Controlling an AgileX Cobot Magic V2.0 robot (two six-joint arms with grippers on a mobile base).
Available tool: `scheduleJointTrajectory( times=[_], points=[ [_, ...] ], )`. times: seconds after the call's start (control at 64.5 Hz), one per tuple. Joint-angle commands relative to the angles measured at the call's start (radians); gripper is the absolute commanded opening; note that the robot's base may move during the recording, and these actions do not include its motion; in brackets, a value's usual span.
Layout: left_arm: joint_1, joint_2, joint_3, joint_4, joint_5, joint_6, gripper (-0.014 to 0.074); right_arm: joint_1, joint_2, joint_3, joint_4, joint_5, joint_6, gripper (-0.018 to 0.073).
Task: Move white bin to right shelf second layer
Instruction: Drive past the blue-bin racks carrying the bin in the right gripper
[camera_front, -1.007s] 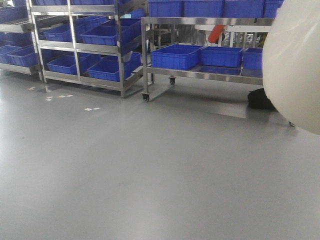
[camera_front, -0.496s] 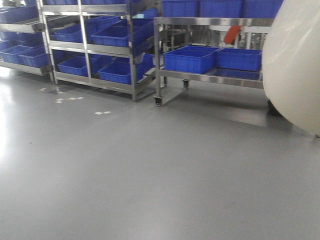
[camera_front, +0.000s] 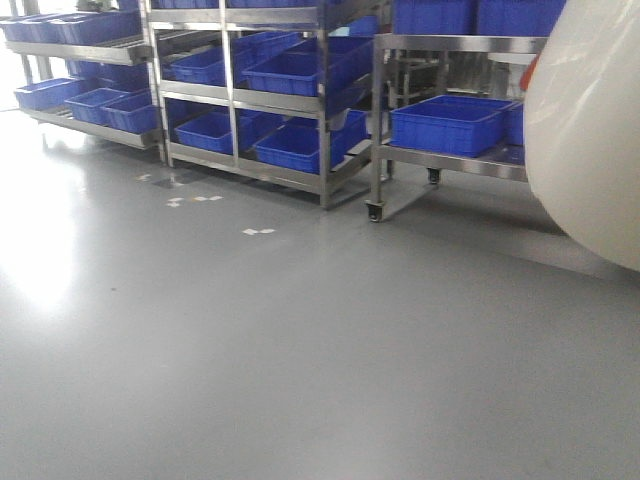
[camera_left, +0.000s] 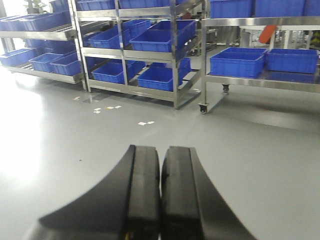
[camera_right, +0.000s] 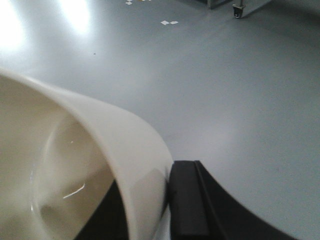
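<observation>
You have the white bin (camera_front: 590, 130) pinched in the right end effector (camera_right: 150, 210); the left end effector (camera_left: 160, 190) is closed and empty; delivery is not yet done.

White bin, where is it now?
The white bin is held above the floor by the right end effector, filling the front view's right edge beside the blue crates.

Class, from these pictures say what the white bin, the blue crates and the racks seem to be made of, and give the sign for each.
White bin: probably plastic, smooth glossy cream, with soft highlights inside. Blue crates: likely moulded plastic, an even dull blue with thick rims. Racks: metal, apparently stainless steel, silvery and reflective.
</observation>
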Motion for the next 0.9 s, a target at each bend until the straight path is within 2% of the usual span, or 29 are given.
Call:
scheduleJointTrajectory(
  times=[0.0,0.883],
  points=[
    [0.001,-0.014,0.037,-0.005,-0.084,-0.004,0.0085,-0.003,0.003,-0.033,0.003,-0.095,-0.001,0.0057],
    [0.001,-0.014,0.037,-0.005,-0.084,-0.004,0.0085,-0.003,0.003,-0.033,0.003,-0.095,-0.001,0.0057]
  ],
)
